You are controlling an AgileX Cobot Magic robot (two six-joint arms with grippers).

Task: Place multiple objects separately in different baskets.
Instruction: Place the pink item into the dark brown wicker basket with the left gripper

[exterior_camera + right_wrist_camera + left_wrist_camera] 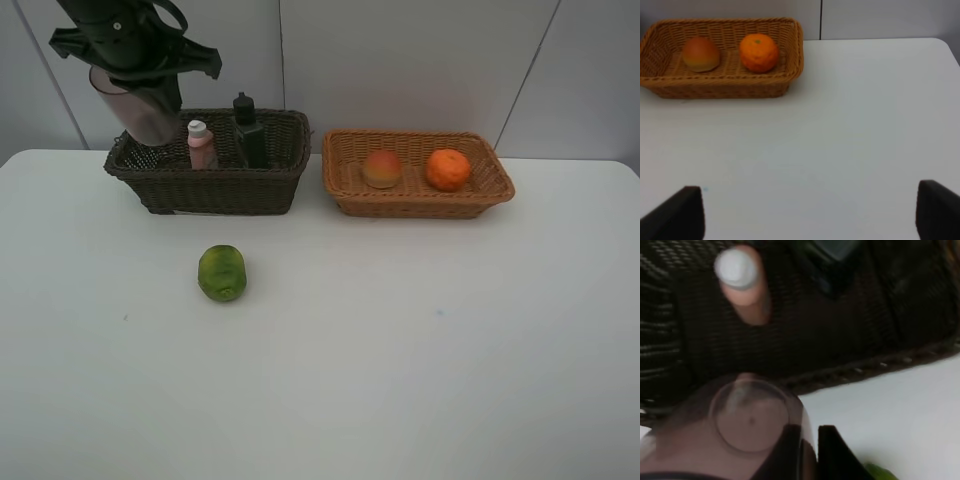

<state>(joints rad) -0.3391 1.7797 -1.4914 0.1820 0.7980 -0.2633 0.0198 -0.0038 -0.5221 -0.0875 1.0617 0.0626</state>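
White table (420, 350) spreads wide, and at its back the dark basket (215, 188) already holds the pump bottle (249, 132) and the pink bottle (201, 145), while the tan basket (415, 200) beside it carries the peach (382, 169) and the orange (448, 169). Over the dark basket's far-left corner the left gripper (140, 85) is clenched on the mauve cup (140, 108), tilted and not yet let go, while the right gripper (810, 212) hangs released over bare table. Four look sorted, the cup nearly, and only the green fruit (222, 272) lies alone out front, surely bound for the tan basket
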